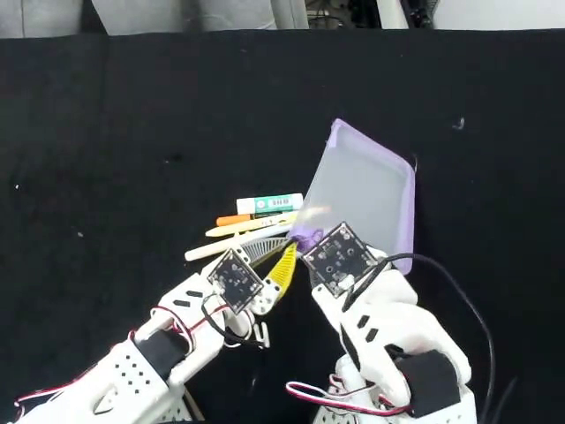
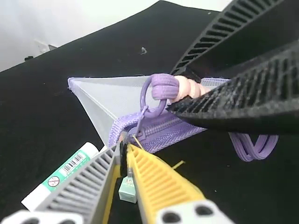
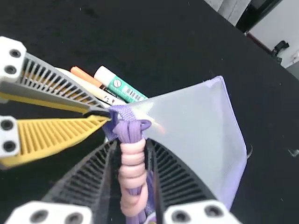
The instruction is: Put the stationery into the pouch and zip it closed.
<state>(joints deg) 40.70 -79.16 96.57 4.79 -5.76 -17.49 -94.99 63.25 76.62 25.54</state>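
Translucent purple zip pouch (image 1: 366,199) lies on the black tabletop (image 1: 132,132), a white glue stick (image 1: 269,204) and pens (image 1: 247,226) just left of it. Left tool (image 2: 125,148) pinches its zipper end (image 2: 145,135); right tool (image 3: 132,142) pinches its pink-and-purple cord (image 3: 131,165).

A black table (image 1: 115,115) spreads around the left gripper (image 1: 288,243). Far ahead, past its edge, are grey folds (image 1: 190,13) and a white wall (image 1: 499,13).
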